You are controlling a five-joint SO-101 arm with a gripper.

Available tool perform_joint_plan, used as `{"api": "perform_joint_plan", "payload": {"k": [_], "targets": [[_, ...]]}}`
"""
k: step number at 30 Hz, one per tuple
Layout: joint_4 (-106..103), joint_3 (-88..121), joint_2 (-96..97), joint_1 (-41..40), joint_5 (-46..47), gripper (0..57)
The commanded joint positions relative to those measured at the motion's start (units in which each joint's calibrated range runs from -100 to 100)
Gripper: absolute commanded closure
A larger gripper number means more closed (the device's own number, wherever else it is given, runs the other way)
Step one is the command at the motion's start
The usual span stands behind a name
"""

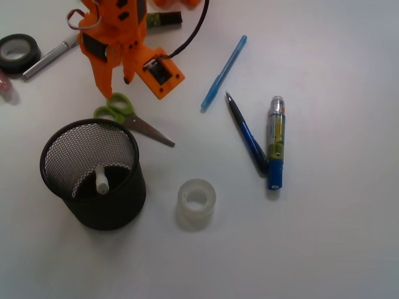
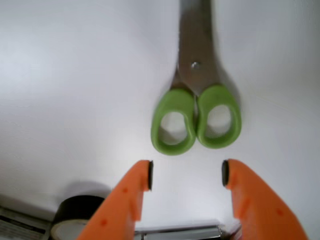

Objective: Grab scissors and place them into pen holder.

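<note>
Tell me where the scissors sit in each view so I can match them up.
Front: the scissors lie on the table just above the pen holder, handles under the gripper, blades pointing lower right.
Wrist: the scissors are upper centre, green handles just ahead of the open gripper, not touching.
Shared landmark: the black tape roll.

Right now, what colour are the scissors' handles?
Lime green; the scissors show best in the wrist view.
</note>
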Motion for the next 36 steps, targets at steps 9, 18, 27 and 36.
{"api": "perform_joint_plan", "payload": {"k": [9,18,27,36], "targets": [[-4.4,-3.0,6.6,1.1,0.9,41.6],[-6.5,-2.9,7.5,1.1,0.8,41.6],[-6.8,-2.6,10.0,1.6,0.4,42.0],[-2.6,-5.8,14.0,2.3,-0.4,42.8]]}}
